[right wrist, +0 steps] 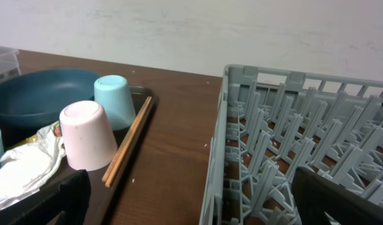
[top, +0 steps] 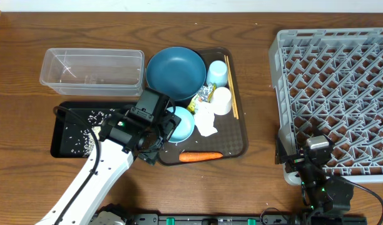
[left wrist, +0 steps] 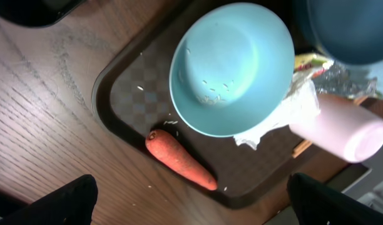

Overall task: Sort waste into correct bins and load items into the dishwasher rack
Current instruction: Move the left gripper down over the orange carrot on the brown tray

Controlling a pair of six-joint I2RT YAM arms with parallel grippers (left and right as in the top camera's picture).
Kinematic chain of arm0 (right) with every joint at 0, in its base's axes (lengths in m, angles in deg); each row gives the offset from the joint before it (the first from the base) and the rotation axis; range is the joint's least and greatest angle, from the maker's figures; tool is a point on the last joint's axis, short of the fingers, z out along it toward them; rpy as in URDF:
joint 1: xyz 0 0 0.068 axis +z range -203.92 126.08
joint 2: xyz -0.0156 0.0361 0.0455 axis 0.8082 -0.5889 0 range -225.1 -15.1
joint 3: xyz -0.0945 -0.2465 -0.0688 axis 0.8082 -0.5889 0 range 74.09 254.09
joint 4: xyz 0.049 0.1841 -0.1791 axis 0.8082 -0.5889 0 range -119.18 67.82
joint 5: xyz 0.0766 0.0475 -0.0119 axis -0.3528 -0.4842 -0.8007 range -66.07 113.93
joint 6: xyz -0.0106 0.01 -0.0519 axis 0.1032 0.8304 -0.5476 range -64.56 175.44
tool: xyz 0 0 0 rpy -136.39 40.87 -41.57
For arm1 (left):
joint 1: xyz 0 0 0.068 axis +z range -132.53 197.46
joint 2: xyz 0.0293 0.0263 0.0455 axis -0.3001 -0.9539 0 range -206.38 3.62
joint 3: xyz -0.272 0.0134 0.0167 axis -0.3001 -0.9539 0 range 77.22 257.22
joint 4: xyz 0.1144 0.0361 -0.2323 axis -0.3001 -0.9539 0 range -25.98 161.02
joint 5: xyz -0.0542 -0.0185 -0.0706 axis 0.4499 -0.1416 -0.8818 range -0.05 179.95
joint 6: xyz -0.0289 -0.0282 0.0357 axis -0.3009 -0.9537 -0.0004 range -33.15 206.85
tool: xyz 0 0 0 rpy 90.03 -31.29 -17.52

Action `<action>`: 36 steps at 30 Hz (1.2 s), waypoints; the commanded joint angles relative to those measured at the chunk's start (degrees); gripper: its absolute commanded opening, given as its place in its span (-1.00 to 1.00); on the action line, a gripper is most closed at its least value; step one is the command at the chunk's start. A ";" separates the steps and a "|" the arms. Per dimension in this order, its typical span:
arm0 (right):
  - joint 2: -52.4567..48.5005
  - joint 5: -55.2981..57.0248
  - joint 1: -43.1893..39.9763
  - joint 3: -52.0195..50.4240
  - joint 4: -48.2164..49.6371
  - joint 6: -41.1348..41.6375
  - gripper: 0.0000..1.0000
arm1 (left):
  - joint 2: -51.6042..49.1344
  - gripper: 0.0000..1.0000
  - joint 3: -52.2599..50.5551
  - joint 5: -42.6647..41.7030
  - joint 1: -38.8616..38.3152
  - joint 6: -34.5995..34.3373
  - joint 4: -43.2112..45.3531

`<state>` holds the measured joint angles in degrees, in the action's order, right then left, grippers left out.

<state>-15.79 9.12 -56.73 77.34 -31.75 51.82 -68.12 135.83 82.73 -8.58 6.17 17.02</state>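
While both jaw pairs were spread apart, left gripper [left wrist: 190, 203] was held over brown tray [left wrist: 129, 100], above carrot [left wrist: 179, 160], pale blue bowl [left wrist: 232, 69]; right gripper [right wrist: 191, 203] was parked right of tray.

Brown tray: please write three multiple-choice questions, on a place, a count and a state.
1. Where does the carrot lie?
A) in the clear tub
B) on the brown tray, at its near edge
C) in the grey rack
2. How many cups stand on the tray?
A) one
B) two
C) three
3. How is the left hand?
A) open and empty
B) shut on the carrot
C) shut on a cup
Answers: 1 B, it lies flat on the tray. 2 B, a light blue cup and a white cup, both upside down. 3 A, its fingers stand wide apart, nothing between.
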 commanded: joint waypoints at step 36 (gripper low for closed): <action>0.17 -0.24 -0.22 -0.20 -0.07 -0.74 0.98 | -14.43 0.96 0.68 1.29 -16.87 -35.23 6.40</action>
<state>-15.79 9.10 -56.75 77.34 -31.75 51.82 -82.42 135.83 81.04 -24.34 -21.31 22.75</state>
